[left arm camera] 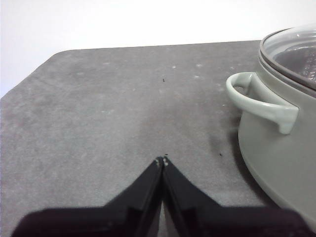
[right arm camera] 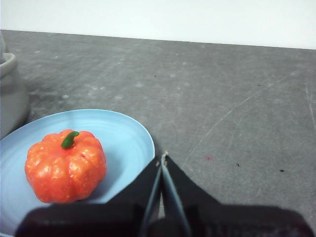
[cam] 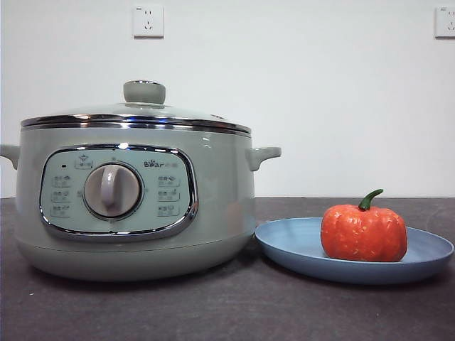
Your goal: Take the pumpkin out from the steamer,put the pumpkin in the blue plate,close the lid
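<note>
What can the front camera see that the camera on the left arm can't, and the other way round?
Only the front view shows the pumpkin sitting on the blue plate, the steamer's dial and control panel, the lid's knob, and two wall sockets.

Only the left wrist view shows the left gripper, jaws shut and holding nothing, above bare table beside the pot.

Both show the steamer with its lid on, a side handle, the dark tabletop and the white wall.

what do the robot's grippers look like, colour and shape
Only the jaws show. The left gripper and right gripper each have two matte black, flat, wedge-shaped jaws tapering to a point, with small pale marks at the tips. No cables, markings or arm bodies are visible.
</note>
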